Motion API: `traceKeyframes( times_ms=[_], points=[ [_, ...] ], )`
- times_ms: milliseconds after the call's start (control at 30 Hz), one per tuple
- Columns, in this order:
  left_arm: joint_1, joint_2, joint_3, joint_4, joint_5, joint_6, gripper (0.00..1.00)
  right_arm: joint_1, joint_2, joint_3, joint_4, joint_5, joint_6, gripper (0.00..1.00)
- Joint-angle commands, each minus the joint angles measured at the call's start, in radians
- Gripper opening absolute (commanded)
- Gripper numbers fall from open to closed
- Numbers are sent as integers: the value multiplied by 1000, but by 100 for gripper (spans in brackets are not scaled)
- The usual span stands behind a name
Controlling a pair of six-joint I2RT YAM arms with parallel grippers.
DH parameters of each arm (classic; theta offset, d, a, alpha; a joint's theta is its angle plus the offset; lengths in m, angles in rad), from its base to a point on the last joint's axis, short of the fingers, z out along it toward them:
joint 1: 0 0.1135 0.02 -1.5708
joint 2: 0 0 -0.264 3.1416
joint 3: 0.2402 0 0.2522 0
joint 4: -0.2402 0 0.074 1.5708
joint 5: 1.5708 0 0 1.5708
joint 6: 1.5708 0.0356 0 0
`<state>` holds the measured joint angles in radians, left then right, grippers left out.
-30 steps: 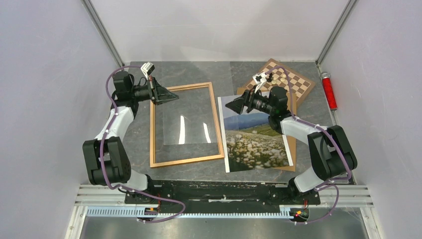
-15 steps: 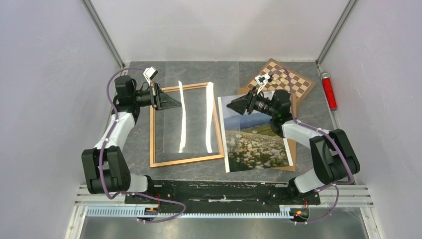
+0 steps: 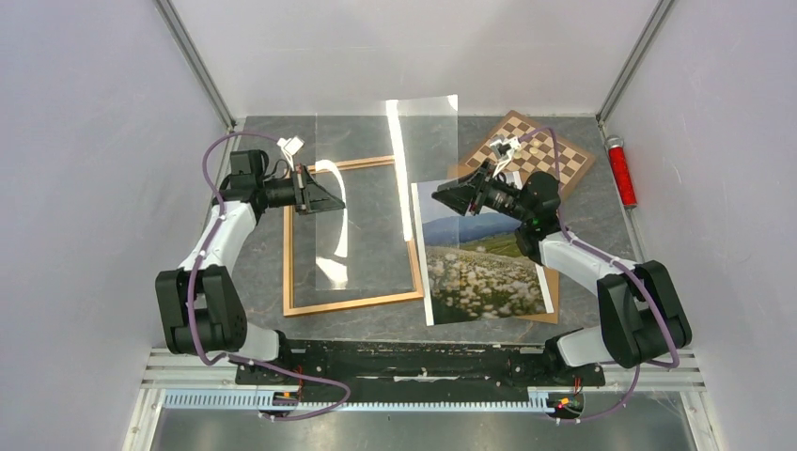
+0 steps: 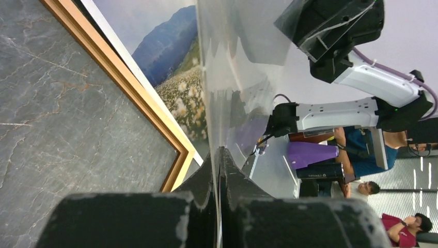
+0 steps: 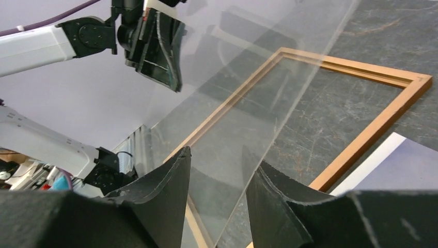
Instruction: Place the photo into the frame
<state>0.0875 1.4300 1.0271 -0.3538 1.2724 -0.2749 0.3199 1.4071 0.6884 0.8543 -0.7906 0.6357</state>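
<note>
1. Looking down from the top external view, you have the left gripper (image 3: 334, 198) pressed together on one edge of a clear pane (image 3: 376, 169), which stands tilted. The frame (image 3: 352, 303) lies flat on the table (image 3: 376, 321) directly beneath that gripper. The right gripper (image 3: 438, 196) hangs at the pane's opposite side, above the far end of the photo (image 3: 479, 272). The photo lies face up beside the frame, partly over a brown backing board (image 3: 553, 277), and a chessboard (image 3: 554, 155) sits behind the gripper. Whether the pane's low edge rests on the frame cannot be told.

2. In the left wrist view, the left gripper (image 4: 219, 160) pinches the pane's edge (image 4: 243, 77), and the sheet runs straight ahead from the tips. One frame rail (image 4: 124, 82) and the photo (image 4: 170, 57) lie below and to one side of the fingers.

3. In the right wrist view, the right gripper (image 5: 217, 175) is spread, and the pane's edge (image 5: 289, 108) runs ahead between its fingers (image 5: 165, 181). You cannot tell whether either pad touches it. The frame (image 5: 356, 70) lies beyond the tips, and a corner of the photo (image 5: 397, 160) is off to the side.

4. The step in hand looks like moving the pane with both arms.
   - Hold the left pinch firm.
   - Bring the right fingers squarely over the edge before closing them.
   - Move both wrists together so the sheet does not twist.
   - Lift the low edge clear so it does not scrape the print.
</note>
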Motion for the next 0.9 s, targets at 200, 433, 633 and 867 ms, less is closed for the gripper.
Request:
traceKeyframes(
  times_ms=[200,433,633,867],
  points=[
    [-66,9,30,54,-67,61,2,42,-23,-4,51,-50,4,43],
    [-58,-28,-15,195,-73,-48,2,40,-35,-15,8,-40,-42,40],
    [-29,-40,-48,337,-45,-176,2,39,-37,-26,6,-35,-45,39],
    [-27,-54,-133,663,-14,-443,2,39,-38,-38,11,-30,-47,40]
  ],
)
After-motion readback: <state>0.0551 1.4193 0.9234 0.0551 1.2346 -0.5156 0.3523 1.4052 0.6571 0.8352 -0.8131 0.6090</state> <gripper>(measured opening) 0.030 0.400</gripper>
